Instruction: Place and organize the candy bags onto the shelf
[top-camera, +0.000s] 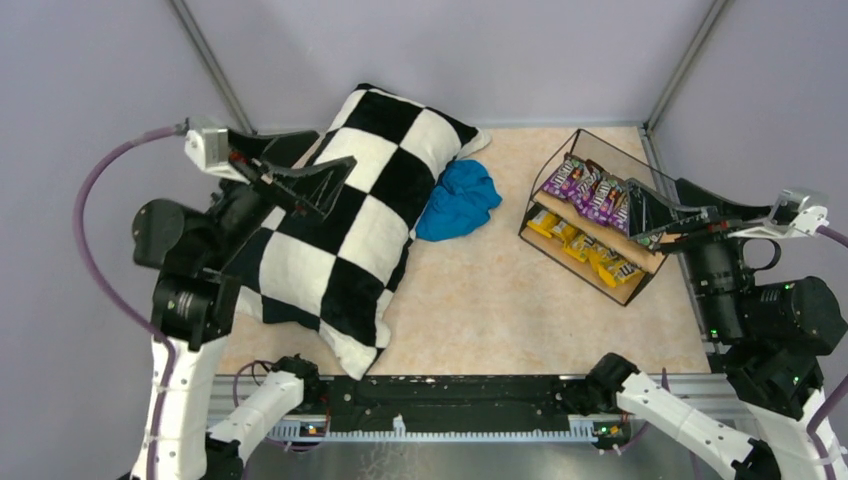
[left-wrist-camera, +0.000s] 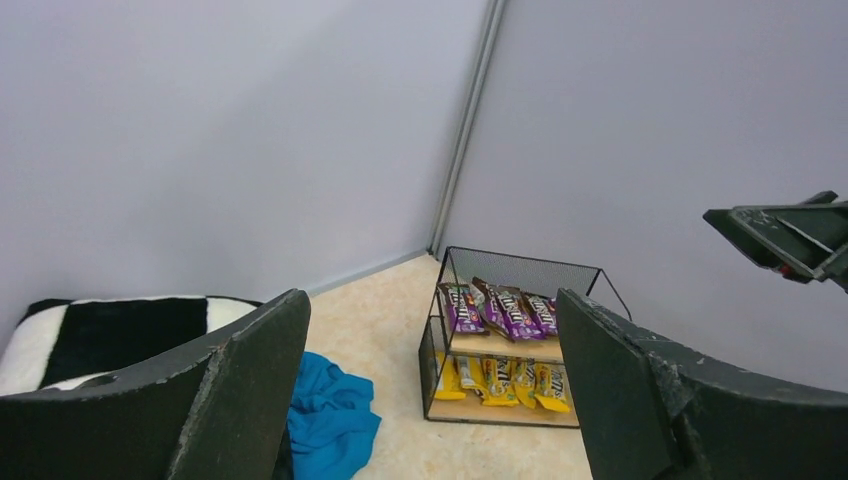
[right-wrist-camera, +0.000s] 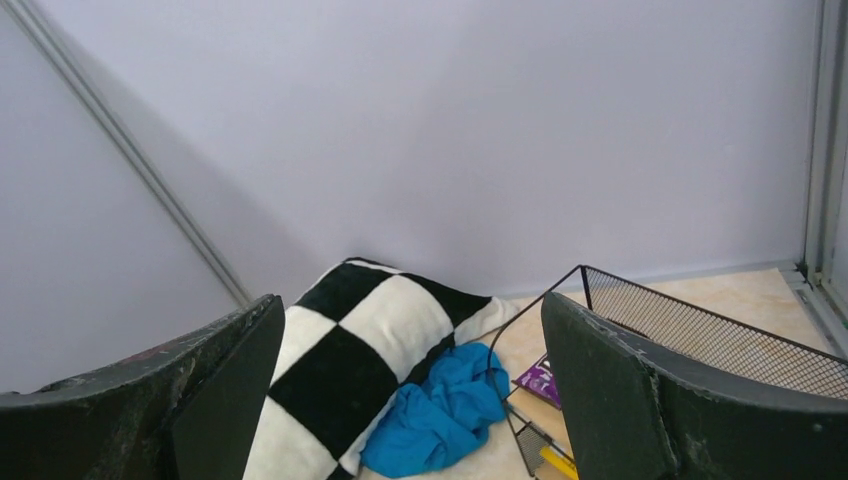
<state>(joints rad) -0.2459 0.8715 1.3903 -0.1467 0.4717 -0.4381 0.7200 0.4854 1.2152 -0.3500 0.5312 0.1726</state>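
Note:
The shelf (top-camera: 560, 160) (left-wrist-camera: 505, 340) stands at the back right of the table, wooden boards in a black wire frame. Several purple candy bags (top-camera: 585, 188) (left-wrist-camera: 505, 310) lie on its upper board and several yellow candy bags (top-camera: 590, 255) (left-wrist-camera: 505, 382) on the lower one. My right gripper (top-camera: 648, 220) (right-wrist-camera: 410, 400) hovers open and empty just right of the shelf's top tier. Raised over the pillow at the left, my left gripper (top-camera: 300, 180) (left-wrist-camera: 430, 400) is open and holds nothing.
A black-and-white checkered pillow (top-camera: 345, 225) (right-wrist-camera: 370, 345) covers the left half of the table. A crumpled blue cloth (top-camera: 458, 200) (left-wrist-camera: 330, 415) (right-wrist-camera: 445, 415) lies between it and the shelf. Grey walls close in the back and sides.

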